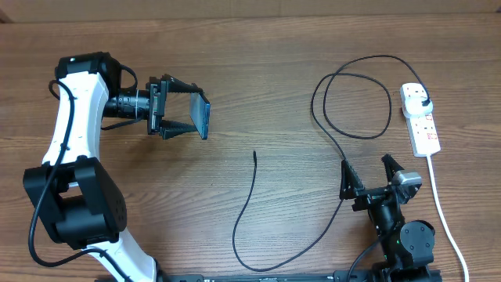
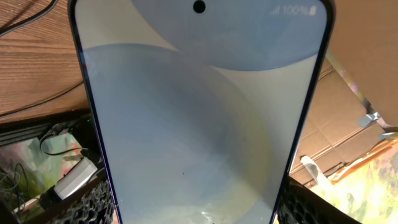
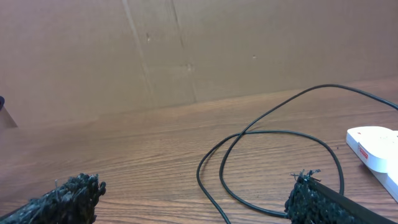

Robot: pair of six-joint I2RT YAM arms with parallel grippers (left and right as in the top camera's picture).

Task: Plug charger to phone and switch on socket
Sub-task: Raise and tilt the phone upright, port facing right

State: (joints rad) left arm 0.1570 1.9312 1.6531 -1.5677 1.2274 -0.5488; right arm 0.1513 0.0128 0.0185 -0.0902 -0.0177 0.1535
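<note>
Phone [image 2: 199, 124] gripped in left tool [image 1: 190, 110]; charger [image 1: 254, 160] loose on table [image 1: 235, 47].

Overhead faces straight down; left wrist sits close on the phone [image 2: 199, 124]; right wrist shares the charger [image 3: 245, 132].

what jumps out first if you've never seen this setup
The left gripper clamps the lit phone by its edges, at the left. The long black charger snakes through the middle, its free tip loose in the centre and its plug in the white socket at far right, near the open right gripper.
</note>
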